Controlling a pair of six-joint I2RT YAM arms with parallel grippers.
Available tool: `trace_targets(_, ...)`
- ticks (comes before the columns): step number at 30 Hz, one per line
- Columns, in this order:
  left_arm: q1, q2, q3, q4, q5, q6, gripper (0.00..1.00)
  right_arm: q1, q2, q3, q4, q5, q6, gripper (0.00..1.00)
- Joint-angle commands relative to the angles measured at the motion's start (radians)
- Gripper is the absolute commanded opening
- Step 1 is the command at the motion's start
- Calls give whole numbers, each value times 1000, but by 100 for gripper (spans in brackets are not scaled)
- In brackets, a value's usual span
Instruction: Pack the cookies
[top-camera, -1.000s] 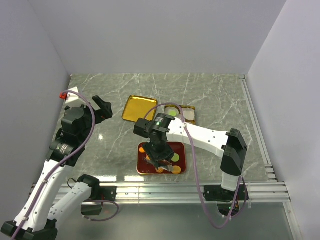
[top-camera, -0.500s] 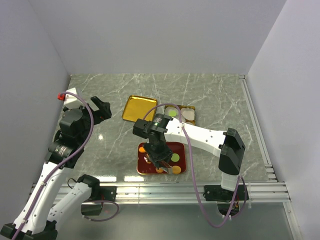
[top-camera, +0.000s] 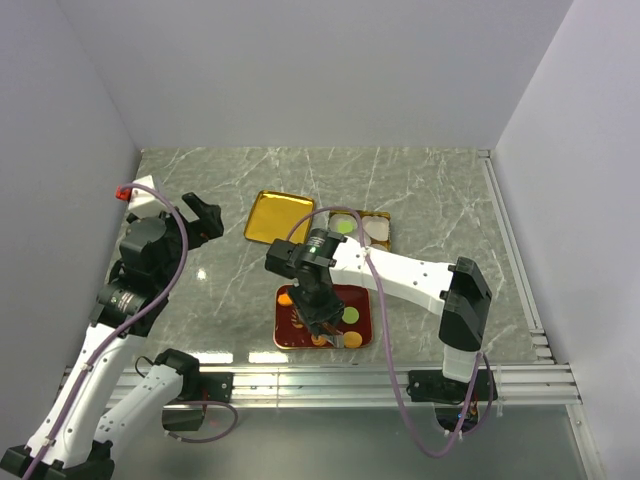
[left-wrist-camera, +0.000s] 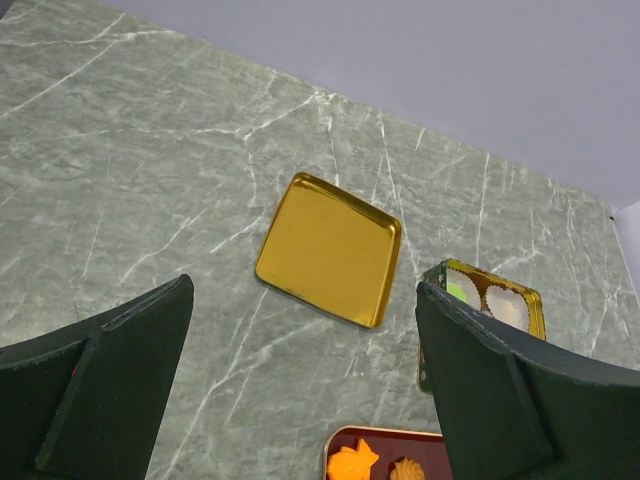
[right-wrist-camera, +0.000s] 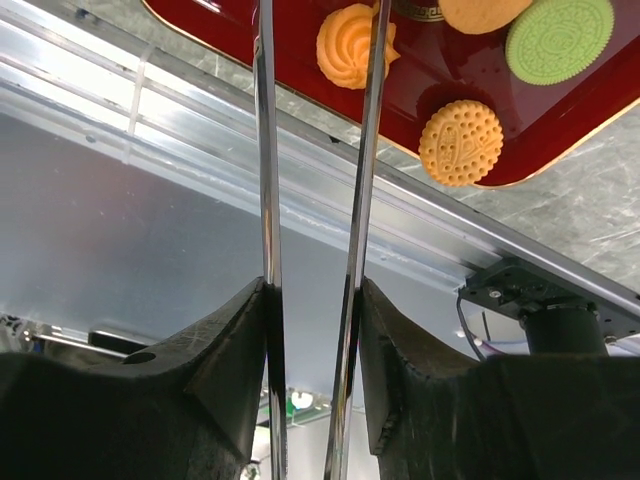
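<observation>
While the right end effector (right-wrist-camera: 310, 300) gripped metal tongs (right-wrist-camera: 266, 180), their blades, a narrow gap apart, reached an orange swirl cookie (right-wrist-camera: 350, 45) on the red tray (right-wrist-camera: 440, 70), one blade crossing its right edge; a green disc (right-wrist-camera: 560, 40) and a dotted orange disc (right-wrist-camera: 460, 142) lay to its right. The left end effector (left-wrist-camera: 302, 290) hung wide open above the desk (left-wrist-camera: 150, 150). Both arms had barely shifted from half a second earlier

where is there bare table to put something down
Bare marble lies behind the gold lid and tin up to the back wall, and right of the tin to the rail. Crowded: the red tray, with cookies and the right fingers holding tweezers over it.
</observation>
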Motion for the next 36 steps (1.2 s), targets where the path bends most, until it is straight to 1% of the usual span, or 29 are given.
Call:
trace_targets(1, -6, 5, 15, 13, -4, 21, 99, 9, -73, 35, -97, 37, 37, 36)
trace_targets(16, -9, 65, 90, 5, 30, 8, 99, -7, -133, 87, -95, 105, 70, 37)
trace_targets(23, -9, 90, 131, -10, 44, -1, 99, -39, -155, 137, -95, 114, 75, 37)
trace_targets(26, -8, 97, 150, -16, 50, -6, 100, -60, -158, 158, -95, 148, 69, 37)
trace_targets(30, -9, 107, 171, -24, 58, -6, 99, -123, -170, 183, -95, 171, 44, 37)
trace_targets(31, -9, 107, 174, -24, 58, -6, 100, -161, -173, 186, -94, 179, 37, 37)
trace_targets(33, -9, 110, 183, -27, 59, -9, 99, -198, -184, 196, -94, 189, 17, 36)
trace_targets(34, -9, 113, 190, -29, 59, -7, 100, -241, -187, 196, -94, 200, 9, 37)
trace_targets(36, -9, 116, 196, -30, 65, -10, 99, -281, -191, 195, -92, 215, -14, 37)
